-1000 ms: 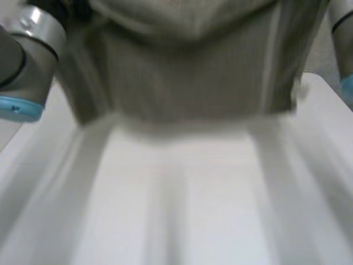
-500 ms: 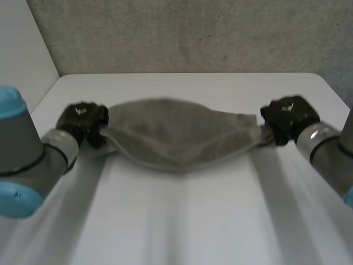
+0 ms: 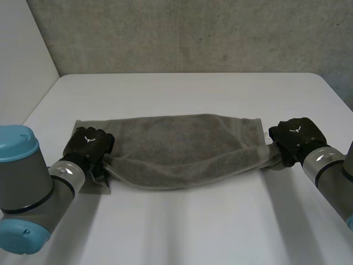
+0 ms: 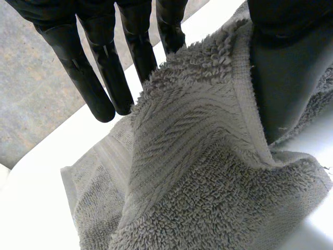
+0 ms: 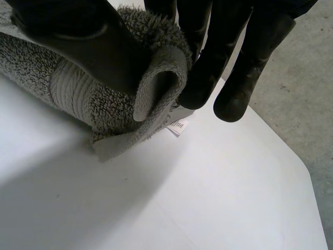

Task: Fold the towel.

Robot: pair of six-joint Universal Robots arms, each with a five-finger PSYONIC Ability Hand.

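On the white table (image 3: pixel 182 94), near its middle, a grey terry-cloth towel (image 3: pixel 176 146) lies stretched sideways between the two hands and looks already doubled over once, though the layers don't match up. The left hand (image 3: pixel 88 144) is at the towel's left end and the right hand (image 3: pixel 295 138) is at its right end, both low above the table. In the left wrist view the left hand (image 4: pixel 281 78) has its thumb pressed on the cloth (image 4: pixel 197 172) and its straight fingers (image 4: pixel 99 78) behind the edge, so it is clamped on the towel. In the right wrist view the right hand (image 5: pixel 78 41) pinches a rolled-over bit of edge (image 5: pixel 78 88) between the thumb and the fingers (image 5: pixel 234 52), so it is clamped too. My guess is that the step is laying the folded layer down. To do it well, keep both ends level and lightly taut so the middle stops bowing, line the held edge up with the layer beneath, and let go only once the cloth sits flat. The towel's near edge curves towards the robot and is not straight. Lower-layer corners poke out at the left end. The pile is thick and looped, with a flat woven band near the hem. A small white label (image 5: pixel 178 126) sticks out under the right-hand end, lying on the table.
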